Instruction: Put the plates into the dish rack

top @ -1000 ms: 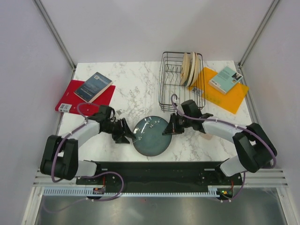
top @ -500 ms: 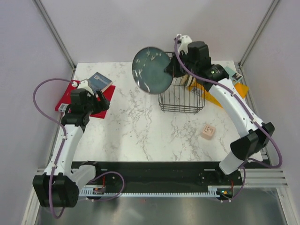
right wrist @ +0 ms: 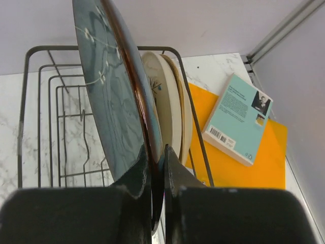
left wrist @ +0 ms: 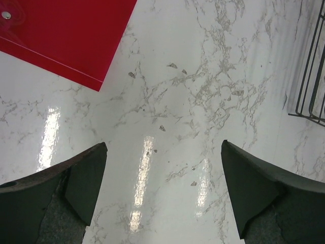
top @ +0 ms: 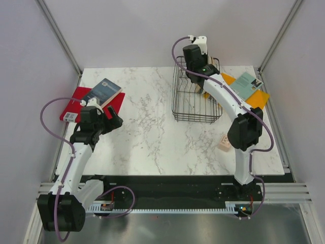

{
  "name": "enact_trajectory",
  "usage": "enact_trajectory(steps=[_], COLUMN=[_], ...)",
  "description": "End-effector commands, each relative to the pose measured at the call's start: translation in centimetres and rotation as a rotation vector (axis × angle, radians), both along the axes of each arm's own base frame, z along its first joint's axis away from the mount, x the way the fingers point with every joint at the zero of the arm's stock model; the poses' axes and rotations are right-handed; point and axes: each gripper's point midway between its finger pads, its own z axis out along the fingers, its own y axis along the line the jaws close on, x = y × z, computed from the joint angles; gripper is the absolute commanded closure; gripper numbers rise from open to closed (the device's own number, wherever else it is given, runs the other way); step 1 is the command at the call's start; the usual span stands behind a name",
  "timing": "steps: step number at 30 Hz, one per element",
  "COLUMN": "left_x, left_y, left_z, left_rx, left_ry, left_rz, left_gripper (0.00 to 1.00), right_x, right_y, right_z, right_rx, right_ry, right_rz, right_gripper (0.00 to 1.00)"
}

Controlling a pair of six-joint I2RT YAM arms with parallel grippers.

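Changes from a second ago: the teal plate [right wrist: 109,96] then lay flat at 6 o'clock on the tabletop [top: 152,137] with both arms at it. Half a second ago it was held face-on at the 10 o'clock corner of the dish rack [top: 189,104]. It now stands on edge over the rack at 1 o'clock, with the right gripper [right wrist: 158,155] pinched tight on its rim. The left gripper [left wrist: 163,157] has pulled back to 9 o'clock and hangs over bare marble, its jaws spread wide and holding nothing.

Count:
- One teal plate, just beside the cream plates [right wrist: 165,101] on their 9 o'clock side.
- Two cream rims can be told apart.
- One rack.
- One red folder [top: 76,104] at 10 o'clock, with one dark blue book [top: 104,93] on it.
- One orange board [right wrist: 238,170] at 2 o'clock, with one pale teal book [right wrist: 238,119] on it.
- One small pink block [top: 223,142] at 4 o'clock.

Hidden or unclear:
- From above, the right arm covers the teal plate and most of the cream ones.
- In the wrist view the gripper blocks the plate's lower rim, so whether it touches the wires cannot be told.
- The pink block is partly behind the right arm.
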Motion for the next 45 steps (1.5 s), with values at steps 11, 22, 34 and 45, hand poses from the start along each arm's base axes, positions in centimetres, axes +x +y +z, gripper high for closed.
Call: enact_trajectory(steps=[11, 22, 34, 45], left_x=[0.0, 0.6, 0.8, 1.1], left_y=[-0.7, -0.6, -0.8, -1.3], left_z=[0.2, 0.0, -0.3, 0.3], left_rx=[-0.055, -0.049, -0.06, -0.086], left_ry=[-0.046, -0.031, -0.016, -0.02], left_rz=[-0.002, 0.0, -0.005, -0.023], left_gripper=[0.0, 0.0, 0.0, 0.0], right_x=[2.6, 3.7, 4.2, 4.2], right_y=[0.8, 1.2, 1.7, 2.2], right_z=[6.4, 3.3, -2.6, -5.5], right_rx=[-0.104, -0.161, -0.224, -0.262], right_ry=[-0.287, -0.243, -0.128, -0.056], right_rz=[-0.196, -0.209, -0.177, -0.118], right_gripper=[1.0, 1.0, 1.0, 0.69])
